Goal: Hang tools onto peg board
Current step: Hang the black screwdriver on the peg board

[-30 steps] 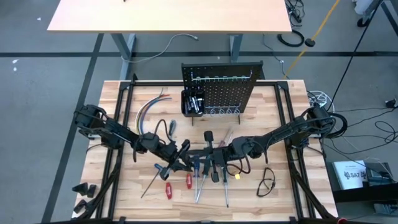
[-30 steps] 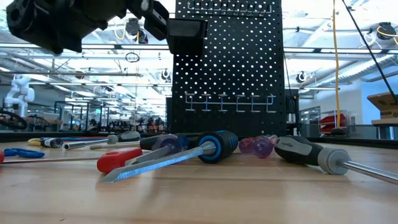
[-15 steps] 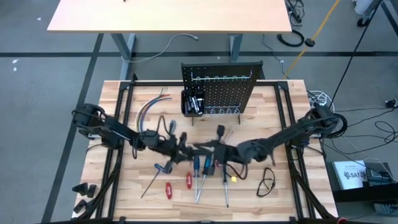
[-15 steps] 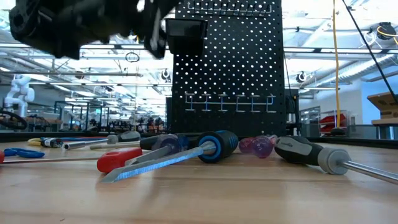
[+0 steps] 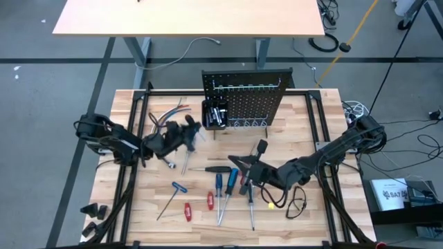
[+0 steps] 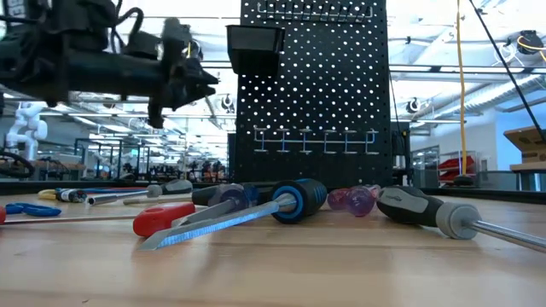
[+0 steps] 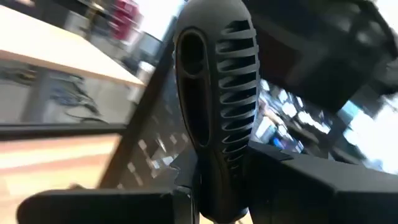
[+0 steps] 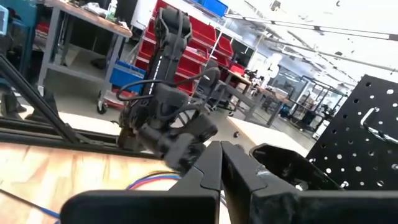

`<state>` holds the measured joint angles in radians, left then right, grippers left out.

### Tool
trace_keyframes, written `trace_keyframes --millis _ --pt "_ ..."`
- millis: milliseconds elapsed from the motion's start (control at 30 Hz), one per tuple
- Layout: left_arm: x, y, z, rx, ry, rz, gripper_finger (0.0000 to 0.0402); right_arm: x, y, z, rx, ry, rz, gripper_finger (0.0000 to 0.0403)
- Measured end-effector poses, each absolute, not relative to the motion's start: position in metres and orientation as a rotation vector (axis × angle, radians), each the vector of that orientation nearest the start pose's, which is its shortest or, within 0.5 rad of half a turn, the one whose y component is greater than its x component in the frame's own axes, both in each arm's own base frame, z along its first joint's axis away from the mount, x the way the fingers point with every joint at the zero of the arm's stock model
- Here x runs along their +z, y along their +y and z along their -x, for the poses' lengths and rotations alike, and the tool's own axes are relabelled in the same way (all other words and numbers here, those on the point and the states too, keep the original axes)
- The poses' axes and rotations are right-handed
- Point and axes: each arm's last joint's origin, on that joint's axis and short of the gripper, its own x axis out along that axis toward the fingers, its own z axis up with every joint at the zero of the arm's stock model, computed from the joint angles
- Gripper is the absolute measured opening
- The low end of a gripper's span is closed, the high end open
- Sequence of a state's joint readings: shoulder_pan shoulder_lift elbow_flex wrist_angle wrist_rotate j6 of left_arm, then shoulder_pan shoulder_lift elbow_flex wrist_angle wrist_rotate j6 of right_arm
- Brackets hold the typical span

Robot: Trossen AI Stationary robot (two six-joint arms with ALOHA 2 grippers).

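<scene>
Black ribbed tool handle (image 7: 214, 118) clamped in raised left pincer (image 5: 188, 133) near peg board (image 5: 247, 97), right pincer (image 5: 255, 160) closed, empty

A grey floor (image 5: 55, 83) marked with dark tape lines surrounds the workbench, a pale wooden desk (image 5: 187, 17) on metal legs stands beyond its far edge, and red shelving (image 8: 205, 46) with blue bins lines the bright, ceiling-lit hall behind.

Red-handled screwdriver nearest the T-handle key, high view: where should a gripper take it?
Probably take the red-handled screwdriver by its handle, from straight above, fingers across its width: it lies flat, the handle is its thickest part, with room on both sides.
</scene>
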<state>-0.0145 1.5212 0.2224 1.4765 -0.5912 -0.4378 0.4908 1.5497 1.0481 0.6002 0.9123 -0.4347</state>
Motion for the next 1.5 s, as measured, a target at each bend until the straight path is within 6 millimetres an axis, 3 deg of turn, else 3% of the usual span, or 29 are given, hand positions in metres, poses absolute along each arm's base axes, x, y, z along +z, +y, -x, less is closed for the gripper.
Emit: trace_keyframes --millis 167,433,600,933,1133,1367,1500 --pt "0.174 0.032 -0.236 0.604 -0.365 0.482 0.0079 0.31 0.142 -0.313 -0.431 0.023 0.367 0.0" --pt "0.176 0.05 -0.236 0.631 -0.434 0.594 0.0079 0.308 0.146 -0.312 -0.416 0.037 0.379 0.0" --pt "0.175 0.048 -0.251 0.598 -0.423 0.593 0.0079 0.305 0.146 -0.312 -0.412 0.056 0.372 0.0" --pt "0.145 0.048 -0.267 0.659 -0.38 0.604 0.0079 0.303 0.149 -0.309 -0.453 0.083 0.393 0.0" --pt "0.137 0.041 -0.281 0.656 -0.311 0.48 0.0079 0.302 0.149 -0.309 -0.452 0.096 0.403 0.0" --pt "0.14 0.028 -0.282 0.648 -0.238 0.277 0.0079 0.299 0.149 -0.309 -0.465 0.113 0.403 0.0" --pt "0.141 0.028 -0.282 0.648 -0.239 0.269 0.0079 0.299 0.149 -0.309 -0.465 0.113 0.395 0.0"
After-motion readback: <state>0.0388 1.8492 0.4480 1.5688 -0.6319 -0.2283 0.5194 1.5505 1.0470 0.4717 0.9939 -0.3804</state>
